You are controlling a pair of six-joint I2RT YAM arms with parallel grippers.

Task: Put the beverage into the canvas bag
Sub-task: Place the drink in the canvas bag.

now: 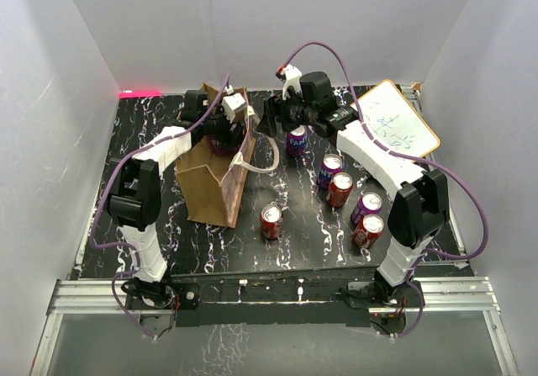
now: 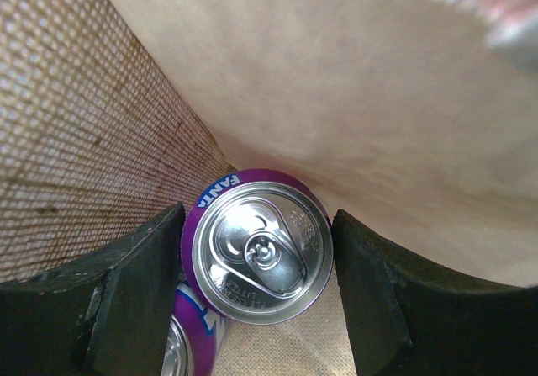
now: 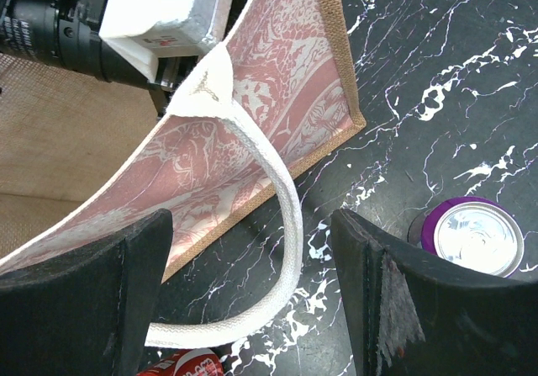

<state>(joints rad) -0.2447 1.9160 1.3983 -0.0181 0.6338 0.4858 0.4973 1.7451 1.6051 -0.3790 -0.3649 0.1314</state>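
Note:
The canvas bag [image 1: 212,182] stands open at the left middle of the table, brown with cream handles. My left gripper [image 1: 221,135] reaches down into its mouth. In the left wrist view the left gripper [image 2: 258,225] is shut on a purple Fanta can [image 2: 256,246], held upright between the bag's inner walls [image 2: 76,132]. A second purple can [image 2: 192,342] stands below it inside the bag. My right gripper [image 1: 269,124] is open and empty beside the bag's right edge. In the right wrist view the right gripper [image 3: 252,300] hangs over a cream handle [image 3: 286,216] and the red-printed side [image 3: 261,107].
Several cans stand on the black marbled table: a purple one [image 1: 296,140] by the right gripper, also in the right wrist view [image 3: 475,237], a red one [image 1: 271,221] in front of the bag, and purple and red ones [image 1: 340,188] at right. A whiteboard [image 1: 395,128] lies back right.

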